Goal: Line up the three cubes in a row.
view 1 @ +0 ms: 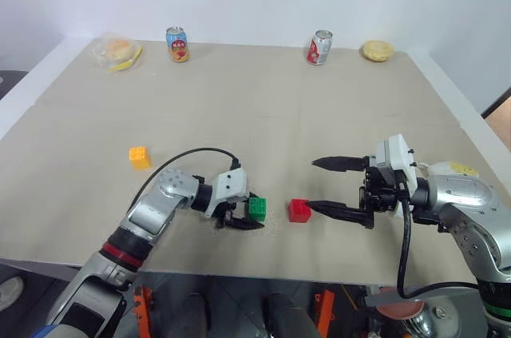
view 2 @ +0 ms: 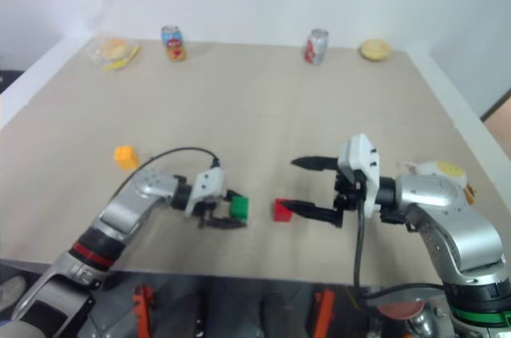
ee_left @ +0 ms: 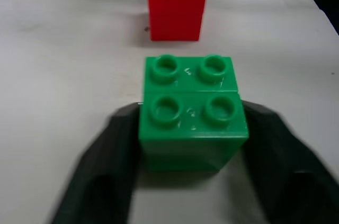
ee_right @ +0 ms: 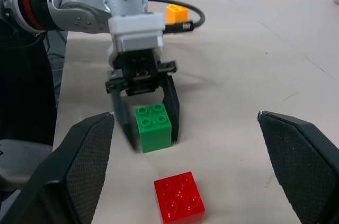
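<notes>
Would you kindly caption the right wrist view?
Left gripper straddles green studded plastic cube; red studded plastic cube rests nearby.

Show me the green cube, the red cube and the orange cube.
green cube [view 1: 257,208], left eye view, front face
red cube [view 1: 299,210], left eye view, front face
orange cube [view 1: 140,157], left eye view, centre

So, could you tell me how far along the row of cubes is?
Done: green cube sits beside the red cube. In hand: left gripper brackets the green one, fingers apart. Left: orange cube lies off alone; right gripper waits open.
</notes>
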You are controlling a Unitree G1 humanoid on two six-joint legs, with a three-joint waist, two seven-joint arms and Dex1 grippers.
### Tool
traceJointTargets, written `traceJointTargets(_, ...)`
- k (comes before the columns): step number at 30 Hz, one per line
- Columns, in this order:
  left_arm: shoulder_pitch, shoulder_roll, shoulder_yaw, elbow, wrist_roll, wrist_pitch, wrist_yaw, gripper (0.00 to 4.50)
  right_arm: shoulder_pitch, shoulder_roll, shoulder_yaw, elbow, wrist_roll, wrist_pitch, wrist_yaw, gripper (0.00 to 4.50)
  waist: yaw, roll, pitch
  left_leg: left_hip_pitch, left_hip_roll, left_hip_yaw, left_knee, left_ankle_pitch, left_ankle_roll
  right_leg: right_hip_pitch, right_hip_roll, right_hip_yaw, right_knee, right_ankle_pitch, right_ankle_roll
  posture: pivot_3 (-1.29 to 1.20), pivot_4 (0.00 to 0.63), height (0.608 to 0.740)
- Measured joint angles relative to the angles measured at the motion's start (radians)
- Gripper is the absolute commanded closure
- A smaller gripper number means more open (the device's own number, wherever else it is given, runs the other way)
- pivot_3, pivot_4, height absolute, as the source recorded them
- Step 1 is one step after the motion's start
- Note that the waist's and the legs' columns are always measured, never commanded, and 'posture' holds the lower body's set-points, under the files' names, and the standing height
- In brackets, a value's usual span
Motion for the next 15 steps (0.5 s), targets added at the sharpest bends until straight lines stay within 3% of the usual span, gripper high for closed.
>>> traceJointTargets(2, 0.000, -0.001, 0.000, 0.000, -0.003, 0.000, -0.002, 0.05, 0.000, 0.000, 0.000, 0.000, 0.000, 0.000, 0.001, 0.00, 0.000, 0.000, 0.000, 0.000, 0.000, 0.000, 0.000, 0.000, 0.000, 0.000, 0.000, 0.000, 0.000, 0.000, 0.000, 0.00, 0.150, 0.733)
traceJointTargets(9, 0.008, 0.004, 0.053, -0.078, -0.072, 0.051, 0.016, 0.05, -0.027, 0.000, 0.001, 0.002, 0.021, 0.003, 0.013, 0.00, -0.001, 0.000, 0.000, 0.000, 0.000, 0.000, 0.000, 0.000, 0.000, 0.000, 0.000, 0.000, 0.000, 0.000, 0.000, 0.00, 0.150, 0.733)
traceJointTargets(12, 0.037, 0.023, 0.194, -0.191, -0.167, 0.161, 0.103, 0.05, -0.069, 0.015, 0.001, 0.004, 0.060, 0.017, 0.019, 0.00, -0.003, 0.000, 0.000, 0.001, 0.001, 0.000, 0.000, 0.000, 0.000, 0.000, 0.001, 0.000, 0.000, 0.000, 0.000, 0.00, 0.150, 0.733)
traceJointTargets(15, 0.100, -0.003, 0.393, -0.326, -0.217, 0.249, 0.332, 0.05, -0.147, 0.061, 0.012, 0.020, 0.089, 0.026, 0.013, 0.00, -0.003, 0.000, 0.000, 0.001, 0.002, 0.000, 0.000, 0.000, 0.000, 0.001, 0.001, 0.000, 0.000, 0.000, 0.000, 0.00, 0.150, 0.733)
